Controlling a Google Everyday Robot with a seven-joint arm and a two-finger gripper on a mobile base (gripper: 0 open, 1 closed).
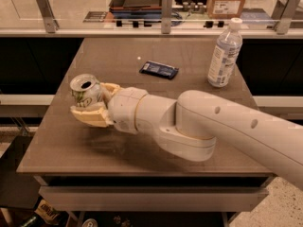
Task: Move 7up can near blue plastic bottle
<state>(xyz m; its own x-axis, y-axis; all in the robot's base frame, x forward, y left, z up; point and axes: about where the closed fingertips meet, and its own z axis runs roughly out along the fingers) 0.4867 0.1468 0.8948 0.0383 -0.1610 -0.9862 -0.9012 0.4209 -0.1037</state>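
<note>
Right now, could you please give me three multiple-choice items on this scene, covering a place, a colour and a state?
1. Where on the table does the blue plastic bottle stand?
A near left corner; B far right; C centre.
2. What colour is the bottle's cap?
A white; B red; C green.
3. What is the claw doing?
A open, holding nothing; B shut on the 7up can; C shut on the bottle.
Key: 1 B, the bottle stands by the far right edge. 2 A, the cap is plainly white. 3 B, the claw clasps the can at the table's left side.
</note>
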